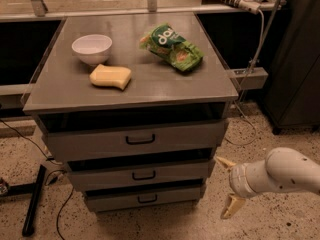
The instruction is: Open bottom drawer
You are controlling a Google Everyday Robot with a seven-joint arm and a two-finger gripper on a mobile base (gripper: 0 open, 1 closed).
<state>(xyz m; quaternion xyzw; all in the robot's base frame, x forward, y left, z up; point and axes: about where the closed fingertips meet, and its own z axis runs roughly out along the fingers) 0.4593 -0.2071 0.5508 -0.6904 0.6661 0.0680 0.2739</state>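
The bottom drawer is the lowest, narrowest grey front of the cabinet, with a small black bar handle at its centre; it is shut. My gripper is low at the right of the cabinet, level with the middle and bottom drawers and apart from them. Its two cream fingers are spread wide, one fingertip up near the cabinet's right edge and the other pointing down at the floor. It holds nothing.
On the cabinet top lie a white bowl, a yellow sponge and a green chip bag. The middle drawer and the top drawer are shut. A black stand leg and cables lie on the floor at left.
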